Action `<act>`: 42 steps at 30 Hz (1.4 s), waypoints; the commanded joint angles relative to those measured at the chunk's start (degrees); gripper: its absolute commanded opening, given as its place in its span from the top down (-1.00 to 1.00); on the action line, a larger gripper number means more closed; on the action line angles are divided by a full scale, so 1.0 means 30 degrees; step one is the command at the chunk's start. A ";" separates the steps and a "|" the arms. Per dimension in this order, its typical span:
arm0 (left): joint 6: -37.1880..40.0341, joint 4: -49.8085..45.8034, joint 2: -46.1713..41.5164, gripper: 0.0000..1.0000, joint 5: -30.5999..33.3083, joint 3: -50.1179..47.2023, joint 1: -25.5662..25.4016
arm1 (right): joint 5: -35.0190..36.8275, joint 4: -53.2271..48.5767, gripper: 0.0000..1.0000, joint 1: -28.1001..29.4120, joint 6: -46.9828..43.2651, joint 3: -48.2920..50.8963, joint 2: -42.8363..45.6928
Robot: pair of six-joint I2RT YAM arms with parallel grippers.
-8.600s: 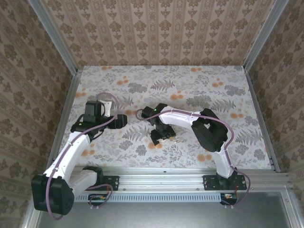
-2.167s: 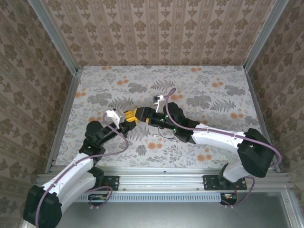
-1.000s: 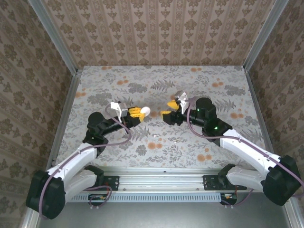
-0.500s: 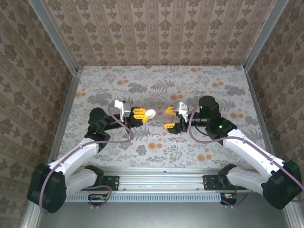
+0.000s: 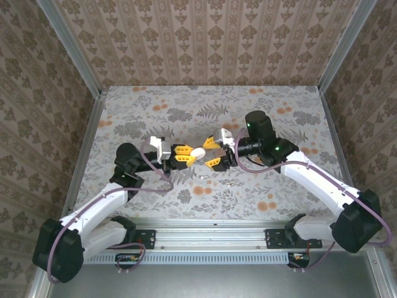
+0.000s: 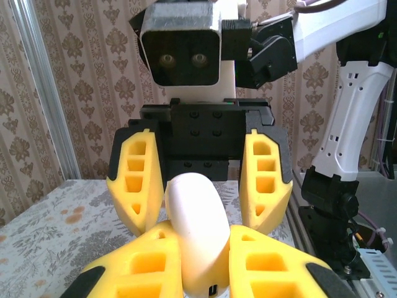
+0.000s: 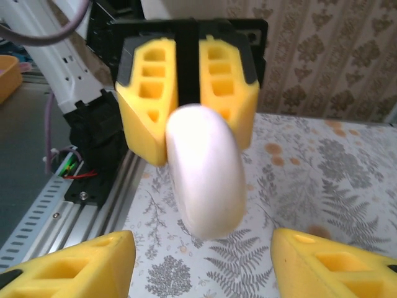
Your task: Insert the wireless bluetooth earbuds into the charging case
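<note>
Sitting upright on edge between the yellow fingers [image 6: 155, 264] of the left gripper [image 5: 188, 154], the charging case [image 5: 197, 152] is a smooth whitish oval shell held above the table, about midway between the two arms. In the left wrist view the case [image 6: 197, 236] rises out of the clamped jaws, with a small dark slot low on its edge. The fingers press on both of its flat sides, so the left gripper is closed firmly on it.

Facing it from the other side is the right gripper [image 5: 212, 153], its jaws spread well apart. The right wrist view shows the case [image 7: 205, 180] centred in the wide gap between the right gripper's yellow fingertips [image 7: 68, 267], touching neither. Whether the case's tip has passed between those fingers cannot be told.

On the floral table [image 5: 279, 124] just in front of the grippers, toward the arm bases, lie the earbuds [image 5: 201, 178], two tiny pale pieces a little apart. They are too small to make out in detail, and both are clear of the case.
</note>
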State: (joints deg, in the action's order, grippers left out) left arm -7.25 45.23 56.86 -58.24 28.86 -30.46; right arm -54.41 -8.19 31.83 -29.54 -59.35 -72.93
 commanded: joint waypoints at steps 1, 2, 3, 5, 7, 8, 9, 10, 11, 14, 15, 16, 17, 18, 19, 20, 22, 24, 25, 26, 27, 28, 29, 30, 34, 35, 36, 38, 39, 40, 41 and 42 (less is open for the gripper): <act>0.0654 -0.0319 -0.0436 0.83 -0.0101 0.0076 -0.0160 | -0.2010 -0.1188 -0.14 0.0139 -0.1242 -0.0909 -0.0514; 0.0633 -0.0376 -0.0437 0.83 -0.0072 0.0076 -0.0160 | -0.2247 -0.1301 -0.11 0.0137 -0.1378 -0.1039 -0.0615; 0.0654 -0.0449 -0.0440 0.83 -0.0077 0.0065 -0.0160 | -0.2485 -0.1517 -0.07 0.0152 -0.1615 -0.1194 -0.0741; 0.0637 -0.0508 -0.0467 0.83 -0.0113 0.0077 -0.0189 | -0.2679 -0.1807 -0.04 0.0140 -0.1825 -0.1487 -0.0973; 0.0672 -0.0482 -0.0440 0.83 -0.0100 0.0049 -0.0215 | -0.2751 -0.1989 -0.02 0.0140 -0.2024 -0.1616 -0.1120; 0.0670 -0.0496 -0.0452 0.83 -0.0099 0.0047 -0.0218 | -0.2759 -0.2043 -0.01 0.0140 -0.2119 -0.1657 -0.1191; 0.0687 -0.0517 -0.0410 0.83 -0.0089 0.0047 -0.0241 | -0.2777 -0.2098 0.00 0.0140 -0.2194 -0.1743 -0.1251; 0.0687 -0.0578 -0.0352 0.83 -0.0070 0.0075 -0.0262 | -0.2809 -0.2174 0.02 0.0140 -0.2264 -0.1798 -0.1313; 0.0687 -0.0729 -0.0318 0.83 -0.0064 0.0119 -0.0277 | -0.2837 -0.2284 0.04 0.0140 -0.2350 -0.1886 -0.1369; 0.0687 -0.1098 -0.0319 0.82 0.0003 0.0223 -0.0306 | -0.2955 -0.3037 0.13 0.0140 -0.2841 -0.2281 -0.1611; 0.0708 -0.1127 -0.0302 0.82 0.0032 0.0208 -0.0313 | -0.2941 -0.3074 0.15 0.0148 -0.2883 -0.2362 -0.1657; 0.0734 -0.1183 -0.0342 0.82 0.0069 0.0194 -0.0336 | -0.2984 -0.3100 0.18 0.0142 -0.2947 -0.2355 -0.1681; 0.0773 -0.1247 -0.0356 0.82 0.0099 0.0208 -0.0336 | -0.2989 -0.3156 0.21 0.0118 -0.3053 -0.2389 -0.1678; 0.0818 -0.1362 -0.0393 0.82 0.0164 0.0194 -0.0336 | -0.3014 -0.3256 0.28 0.0108 -0.3181 -0.2459 -0.1687; 0.0854 -0.1473 -0.0434 0.81 0.0264 0.0183 -0.0336 | -0.3004 -0.3429 0.37 0.0112 -0.3327 -0.2531 -0.1689; 0.0877 -0.1601 -0.0481 0.81 0.0349 0.0216 -0.0336 | -0.2987 -0.3566 0.44 0.0109 -0.3413 -0.2568 -0.1680; 0.0969 -0.2151 -0.0525 0.78 0.0583 0.0335 -0.0336 | -0.2883 -0.3877 0.54 0.0053 -0.3638 -0.2664 -0.1657; 0.1262 -0.2782 -0.0559 0.69 0.0804 0.0507 -0.0336 | -0.2661 -0.4099 0.60 0.0023 -0.3809 -0.2600 -0.1581; 0.1474 -0.3132 -0.0577 0.61 0.0931 0.0570 -0.0336 | -0.2396 -0.4249 0.62 -0.0006 -0.3896 -0.2520 -0.1498; 0.1655 -0.3425 -0.0637 0.52 0.1066 0.0600 -0.0336 | -0.2031 -0.4346 0.62 -0.0034 -0.3972 -0.2391 -0.1425; 0.2021 -0.3947 -0.0710 0.39 0.1191 0.0682 -0.0336 | -0.1601 -0.4508 0.64 -0.0063 -0.4090 -0.2258 -0.1281; 0.2505 -0.4618 -0.0796 0.25 0.1316 0.0791 -0.0334 | -0.0952 -0.4606 0.65 -0.0065 -0.4171 -0.1993 -0.1087; 0.2981 -0.5589 -0.0912 0.12 0.1481 0.0961 -0.0350 | -0.0297 -0.4655 0.65 -0.0078 -0.4251 -0.1720 -0.0929; 0.3819 -0.6799 -0.1029 -0.02 0.1731 0.1193 -0.0387 | 0.0553 -0.4702 0.65 -0.0094 -0.4412 -0.1342 -0.0704; 0.7227 -1.1827 -0.1013 -0.21 0.3097 0.2481 -0.0929 | 0.4472 -0.4945 0.66 -0.0090 -0.4833 -0.0283 -0.0101; 0.7849 -1.2719 -0.0904 -0.24 0.3387 0.2749 -0.1072 | 0.5231 -0.5096 0.66 -0.0092 -0.4953 -0.0159 -0.0037; 0.8527 -1.3499 -0.0767 -0.26 0.3739 0.2957 -0.1195 | 0.6069 -0.5230 0.66 -0.0098 -0.5110 -0.0080 0.0058; 0.9655 -1.4877 -0.0483 -0.28 0.4254 0.3382 -0.1357 | 0.7388 -0.5488 0.66 -0.0039 -0.5459 -0.0068 0.0131; 1.0197 -1.5449 -0.0333 -0.29 0.4531 0.3514 -0.1427 | 0.7850 -0.5732 0.66 -0.0039 -0.5734 -0.0107 0.0113; 1.0726 -1.6025 -0.0188 -0.29 0.4823 0.3682 -0.1503 | 0.8236 -0.5814 0.66 -0.0004 -0.5950 -0.0108 0.0137; 1.1112 -1.6459 -0.0044 -0.29 0.5058 0.3777 -0.1579 | 0.8481 -0.5828 0.66 0.0023 -0.6223 -0.0108 0.0110; 1.1478 -1.6889 0.0124 -0.30 0.5316 0.3872 -0.1650 | 0.8654 -0.5899 0.66 0.0063 -0.6606 -0.0094 0.0077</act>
State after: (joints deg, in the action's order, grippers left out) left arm 19.25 3.84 56.07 -45.71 38.61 -34.76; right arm -34.81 -23.59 31.79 -45.21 -59.92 -74.17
